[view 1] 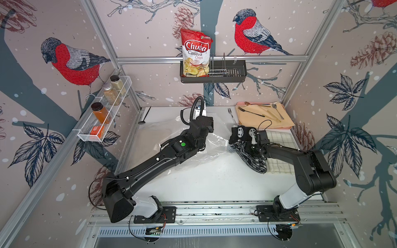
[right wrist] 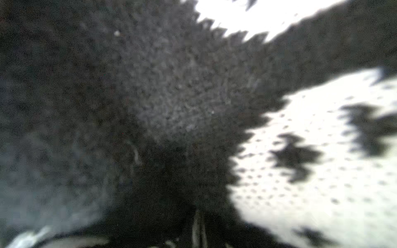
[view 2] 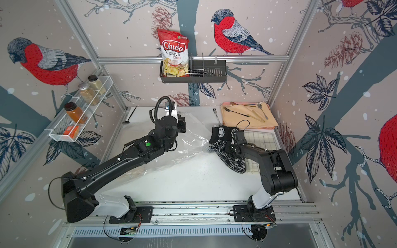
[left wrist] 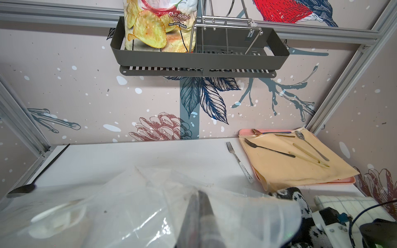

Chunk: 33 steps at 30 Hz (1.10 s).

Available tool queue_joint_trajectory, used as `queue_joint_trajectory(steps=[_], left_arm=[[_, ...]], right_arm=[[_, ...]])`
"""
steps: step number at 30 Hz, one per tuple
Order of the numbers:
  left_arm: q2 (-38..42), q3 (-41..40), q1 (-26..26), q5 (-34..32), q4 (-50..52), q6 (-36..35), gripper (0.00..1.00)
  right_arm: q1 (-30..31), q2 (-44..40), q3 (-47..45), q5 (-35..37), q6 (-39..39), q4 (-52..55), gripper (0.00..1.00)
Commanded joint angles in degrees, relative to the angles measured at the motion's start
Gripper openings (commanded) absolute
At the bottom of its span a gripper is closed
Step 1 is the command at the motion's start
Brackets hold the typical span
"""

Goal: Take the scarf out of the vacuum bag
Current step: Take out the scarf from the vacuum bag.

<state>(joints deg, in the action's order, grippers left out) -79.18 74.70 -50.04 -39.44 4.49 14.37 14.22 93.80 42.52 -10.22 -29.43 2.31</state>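
Two closed grips for you to log. Left gripper [left wrist: 199,206]: fingers pressed together on crinkly clear film of the vacuum bag [view 1: 218,143], shown only by its wrist view. Right gripper [right wrist: 198,225]: fingers nipped on the scarf [view 1: 241,133], black-and-white knit; its wrist view gives you only blurred stitches. Both top views place the scarf at the bag's right-hand edge, mostly clear of it. Wall basket [view 1: 236,74]: one chips bag [view 1: 195,53]. Pink tray [left wrist: 343,181]: tan cloth [left wrist: 290,169], cutlery [left wrist: 270,150].
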Motion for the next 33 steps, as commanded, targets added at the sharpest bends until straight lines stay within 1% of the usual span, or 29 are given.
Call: queue_joint_trajectory(steps=[1,7,13,18,23,28,31,33], left_arm=[[0.3,0.6,0.1,-2.0,-4.0,-2.2,0.0],[1.5,1.2,0.1,-3.1,-4.9,-4.4,0.0],[1.9,3.2,0.4,-2.6,-4.8,-5.7,0.0],[2.4,3.2,0.4,-2.3,-4.4,-5.6,0.0],[2.7,3.2,0.4,-3.0,-4.4,-6.1,0.0],[3.4,3.1,0.4,-4.8,-4.7,-7.2,0.0],[3.6,3.1,0.4,-4.5,-4.7,-7.3,0.0],[3.4,3.1,0.4,-4.1,-4.5,-6.9,0.0]], right_arm=[[0.1,1.1,-0.7,4.6,0.8,9.4,0.0],[0.7,2.1,0.5,4.9,1.4,11.5,0.0],[1.9,1.3,1.4,8.4,1.7,14.8,0.0],[1.9,-0.4,1.7,12.1,2.1,17.5,0.0],[2.1,-0.1,2.7,15.1,2.9,19.5,0.0],[3.0,-0.4,3.5,13.3,3.1,19.3,0.0],[3.1,-2.4,3.6,8.8,3.7,17.5,0.0],[3.0,-5.8,2.9,4.6,3.6,15.1,0.0]])
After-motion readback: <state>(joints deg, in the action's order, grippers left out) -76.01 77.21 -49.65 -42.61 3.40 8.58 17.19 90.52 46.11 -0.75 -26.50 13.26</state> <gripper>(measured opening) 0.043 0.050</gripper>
